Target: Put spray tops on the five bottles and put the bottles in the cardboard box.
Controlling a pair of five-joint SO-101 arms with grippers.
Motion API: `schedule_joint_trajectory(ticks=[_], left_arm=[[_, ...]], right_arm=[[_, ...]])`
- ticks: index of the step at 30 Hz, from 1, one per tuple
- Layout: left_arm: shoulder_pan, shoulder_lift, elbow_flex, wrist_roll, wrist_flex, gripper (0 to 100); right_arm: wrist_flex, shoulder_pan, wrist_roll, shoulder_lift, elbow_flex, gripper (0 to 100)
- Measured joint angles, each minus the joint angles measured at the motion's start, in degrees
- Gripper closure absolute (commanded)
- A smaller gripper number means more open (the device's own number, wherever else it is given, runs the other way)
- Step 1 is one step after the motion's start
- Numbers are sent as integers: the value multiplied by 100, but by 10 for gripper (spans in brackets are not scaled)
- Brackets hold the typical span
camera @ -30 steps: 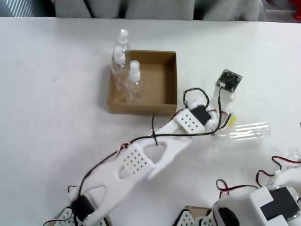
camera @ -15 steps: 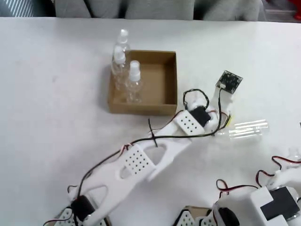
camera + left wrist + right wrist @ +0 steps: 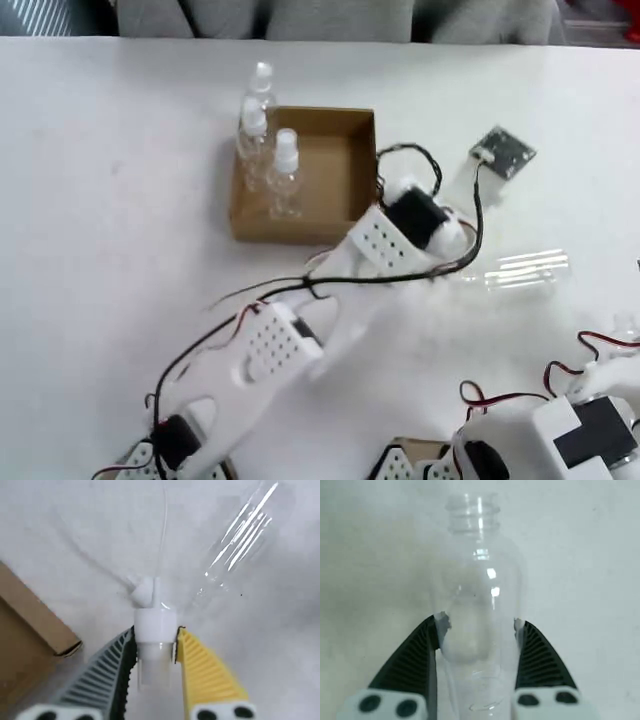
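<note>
Spray top (image 3: 154, 622), white with a thin dip tube, is clamped in the left gripper's (image 3: 155, 636) fingers (image 3: 202, 662) over the surface (image 3: 120, 200), between the cardboard box (image 3: 280, 228) and an uncapped bottle (image 3: 525, 272) lying flat. The tube may bend or miss a neck, and the lying bottle could roll. One spray top and five bottles: this one, an open bottle (image 3: 477, 570) gripped by the right gripper's (image 3: 479, 625) fingers, and three capped bottles (image 3: 286, 165) at the box.

- Looks like a robotics lab or maker-type workshop bench.
- White printed arm (image 3: 280, 350) with perforated shells, red and black wires (image 3: 215, 335) hanging loose off it.
- Bare camera board (image 3: 503, 152) sitting right out in the open.
- Plain white worktop (image 3: 120, 200), grey seat backs (image 3: 330, 18) lined up along the far edge.
</note>
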Motion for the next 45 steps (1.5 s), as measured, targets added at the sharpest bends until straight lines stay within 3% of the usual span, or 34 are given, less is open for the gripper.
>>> schedule_joint_trajectory(ticks=[5,11,17,29,37,41,45], left_arm=[[-237,-941,1178,-97,35,980],[-316,-2558,4035,-1002,35,980],[-800,-4352,6690,-1319,-88,980],[-1626,-8352,11798,-4035,-782,980],[-2523,-10224,14242,-6215,-1011,980],[-2769,-10585,14989,-6479,-1741,968],[-2998,-10620,15446,-6488,-2673,876]], right_arm=[[0,0,0,0,0,983],[0,0,0,0,0,983],[0,-9,0,0,0,983],[0,-18,0,0,0,983],[0,-18,0,0,0,983],[0,-18,0,0,0,983],[0,-18,0,0,0,983]])
